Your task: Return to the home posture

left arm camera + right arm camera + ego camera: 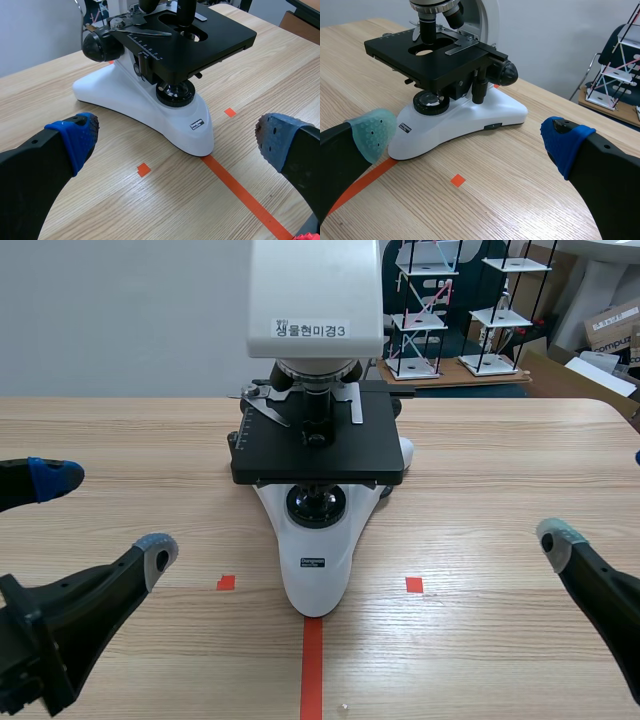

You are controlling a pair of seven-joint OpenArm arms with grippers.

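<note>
Left gripper [105, 517] and right gripper [468, 139] both hang wide open, low over the table [500, 470], one each side of the microscope [318, 455].

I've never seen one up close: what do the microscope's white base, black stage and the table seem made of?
The base: glossy white with soft highlights, likely painted metal or moulded plastic. The stage: matte black, probably coated metal. The table: pale wood grain, possibly a laminate print.
</note>
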